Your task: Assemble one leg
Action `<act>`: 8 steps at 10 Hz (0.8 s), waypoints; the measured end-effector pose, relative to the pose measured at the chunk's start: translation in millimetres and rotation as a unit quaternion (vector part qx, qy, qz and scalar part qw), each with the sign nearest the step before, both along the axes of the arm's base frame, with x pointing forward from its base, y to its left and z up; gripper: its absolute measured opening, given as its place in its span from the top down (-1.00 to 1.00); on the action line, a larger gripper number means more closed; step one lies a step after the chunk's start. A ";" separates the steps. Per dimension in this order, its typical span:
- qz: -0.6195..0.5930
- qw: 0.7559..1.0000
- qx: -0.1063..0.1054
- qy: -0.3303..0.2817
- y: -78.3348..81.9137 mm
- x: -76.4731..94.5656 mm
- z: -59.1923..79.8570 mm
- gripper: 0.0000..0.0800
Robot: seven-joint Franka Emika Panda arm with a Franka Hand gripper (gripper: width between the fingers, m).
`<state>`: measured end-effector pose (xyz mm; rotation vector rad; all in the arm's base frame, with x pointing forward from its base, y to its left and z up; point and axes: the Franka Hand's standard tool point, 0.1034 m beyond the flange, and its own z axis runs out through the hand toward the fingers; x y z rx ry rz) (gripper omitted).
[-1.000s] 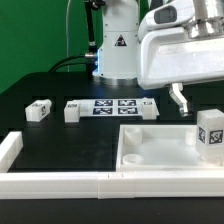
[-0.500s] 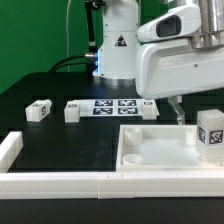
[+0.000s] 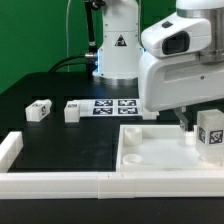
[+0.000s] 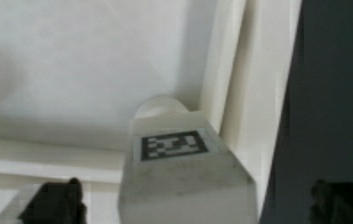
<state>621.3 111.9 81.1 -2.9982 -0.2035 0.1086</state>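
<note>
The gripper [image 4: 196, 203] hangs with its jaws spread wide and nothing gripped. In the wrist view, its dark fingertips [image 4: 52, 200] stand clear on either side of the leg [image 4: 176, 150]. From the exterior view's left come two small tagged blocks [image 3: 38, 110] on the black table [image 3: 60, 140], then the marker board [image 3: 115, 105], then the large white slab [image 3: 150, 160]. The leg stands upright on the slab against its raised rim at the right.
</note>
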 end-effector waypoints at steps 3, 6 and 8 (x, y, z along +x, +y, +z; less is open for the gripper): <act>0.000 1.000 0.000 0.000 0.0 0.5 0.3 0.03; -0.014 1.000 -0.001 0.002 0.2 0.3 -0.3 0.27; -0.073 0.997 -0.005 0.010 1.2 0.2 -0.3 0.27</act>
